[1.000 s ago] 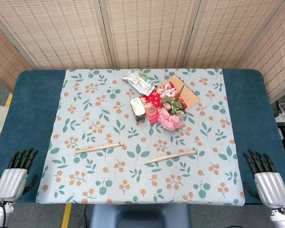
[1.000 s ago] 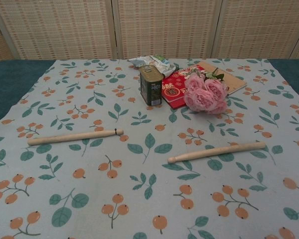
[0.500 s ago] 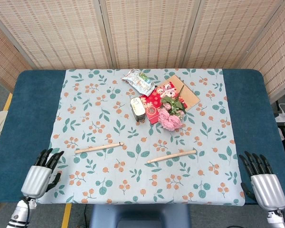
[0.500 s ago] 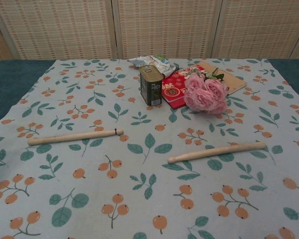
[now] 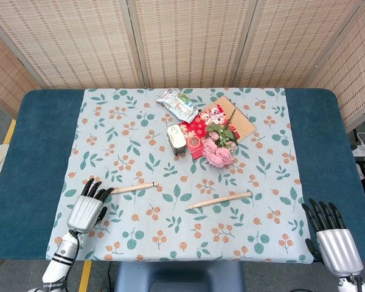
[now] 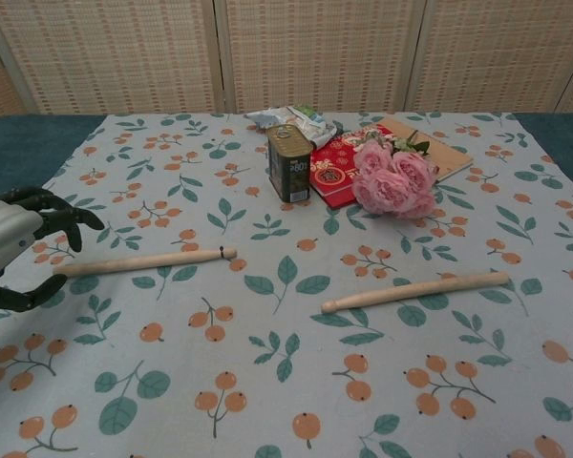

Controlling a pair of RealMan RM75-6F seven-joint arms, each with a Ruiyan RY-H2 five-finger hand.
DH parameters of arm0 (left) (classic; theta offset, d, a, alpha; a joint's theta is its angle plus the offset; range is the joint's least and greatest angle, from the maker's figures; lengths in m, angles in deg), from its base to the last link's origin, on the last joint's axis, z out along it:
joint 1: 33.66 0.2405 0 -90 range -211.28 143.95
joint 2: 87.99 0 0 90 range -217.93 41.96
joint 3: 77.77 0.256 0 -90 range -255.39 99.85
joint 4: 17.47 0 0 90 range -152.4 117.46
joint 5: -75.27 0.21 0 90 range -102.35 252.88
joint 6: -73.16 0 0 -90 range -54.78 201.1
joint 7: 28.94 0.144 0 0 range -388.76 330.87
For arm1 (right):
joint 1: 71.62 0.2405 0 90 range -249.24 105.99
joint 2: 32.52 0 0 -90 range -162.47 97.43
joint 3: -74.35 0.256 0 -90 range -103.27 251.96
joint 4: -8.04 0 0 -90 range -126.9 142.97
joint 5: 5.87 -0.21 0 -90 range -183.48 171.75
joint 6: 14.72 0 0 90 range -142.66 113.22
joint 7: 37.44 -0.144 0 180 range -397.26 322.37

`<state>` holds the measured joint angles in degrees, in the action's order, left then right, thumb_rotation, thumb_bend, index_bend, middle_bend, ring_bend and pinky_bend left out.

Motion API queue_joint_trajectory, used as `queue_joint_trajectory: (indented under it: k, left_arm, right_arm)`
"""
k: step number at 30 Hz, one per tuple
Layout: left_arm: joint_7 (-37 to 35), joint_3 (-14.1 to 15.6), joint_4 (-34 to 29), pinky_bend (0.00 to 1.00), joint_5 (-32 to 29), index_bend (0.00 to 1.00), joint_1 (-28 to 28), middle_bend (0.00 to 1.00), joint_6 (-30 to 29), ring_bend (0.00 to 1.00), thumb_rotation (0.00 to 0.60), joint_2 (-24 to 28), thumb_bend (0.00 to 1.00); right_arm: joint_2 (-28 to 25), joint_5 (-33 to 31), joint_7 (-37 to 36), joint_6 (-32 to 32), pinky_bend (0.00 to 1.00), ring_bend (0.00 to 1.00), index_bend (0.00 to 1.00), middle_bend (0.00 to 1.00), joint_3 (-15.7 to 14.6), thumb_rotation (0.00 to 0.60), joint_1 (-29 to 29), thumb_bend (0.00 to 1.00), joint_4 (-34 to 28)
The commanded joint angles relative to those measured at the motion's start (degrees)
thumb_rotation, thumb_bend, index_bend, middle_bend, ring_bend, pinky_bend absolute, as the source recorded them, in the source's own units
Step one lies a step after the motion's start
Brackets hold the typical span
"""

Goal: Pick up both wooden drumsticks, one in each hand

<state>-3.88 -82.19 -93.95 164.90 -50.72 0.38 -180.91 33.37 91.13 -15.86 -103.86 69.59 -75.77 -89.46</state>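
Observation:
Two wooden drumsticks lie flat on the floral cloth. The left drumstick (image 5: 131, 188) (image 6: 143, 260) points its tip to the right. The right drumstick (image 5: 220, 200) (image 6: 415, 291) has its tip at its left end. My left hand (image 5: 88, 209) (image 6: 14, 248) hovers at the butt end of the left drumstick with fingers spread and nothing in it. My right hand (image 5: 328, 240) stays open at the table's front right corner, well clear of the right drumstick, and shows only in the head view.
At the back middle stand a green tin can (image 5: 177, 140) (image 6: 289, 162), pink roses (image 5: 218, 152) (image 6: 392, 181), a red booklet (image 5: 204, 125), a brown notebook (image 5: 240, 118) and a snack packet (image 5: 177, 102). Blue table (image 5: 39, 158) borders the cloth on both sides.
My left hand has moved from the front left corner inward and forward to the butt end of the left drumstick. The right hand has drifted slightly toward the table's front edge. Both drumsticks lie where they were.

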Motion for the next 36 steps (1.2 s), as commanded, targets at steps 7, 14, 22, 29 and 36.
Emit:
queue_joint_trajectory:
  k: [7,14,22,29,36]
  left_arm:
    - [3.51,-1.28,3.13,0.10,-4.42,0.25,-3.15,0.31,4.60,0.14,0.600,-2.54,0.43]
    - [3.84,-1.57,5.93,0.10,-6.27,0.26,-4.85,0.26,6.22,0.14,0.600,-4.61,0.43]
    - [5.93,-1.74,8.78,0.09,-8.05,0.34,-6.29,0.33,7.12,0.14,0.600,-6.59,0.43]
    - [7.23,-1.96,11.53,0.09,-9.13,0.37,-7.33,0.37,7.15,0.14,0.600,-7.82,0.43]
    - [8.73,-1.59,13.04,0.09,-10.33,0.40,-7.82,0.41,7.53,0.16,0.600,-8.53,0.43]
  right_arm:
    - [0.41,-2.18,0.91,2.59,0.00,0.00,0.00,0.00,0.68,0.600,0.89,0.25,-0.23]
    - [0.70,-3.59,1.60,3.80,0.00,0.00,0.00,0.00,1.23,0.600,1.40,0.25,-0.32]
    - [0.74,-4.10,1.97,4.05,0.00,0.00,0.00,0.00,1.32,0.600,1.50,0.25,-0.37]
    - [0.73,-4.27,2.05,3.95,0.00,0.00,0.00,0.00,1.35,0.600,1.48,0.25,-0.41]
    - [0.82,-4.48,2.27,3.92,0.00,0.00,0.00,0.00,1.41,0.600,1.48,0.24,-0.42]
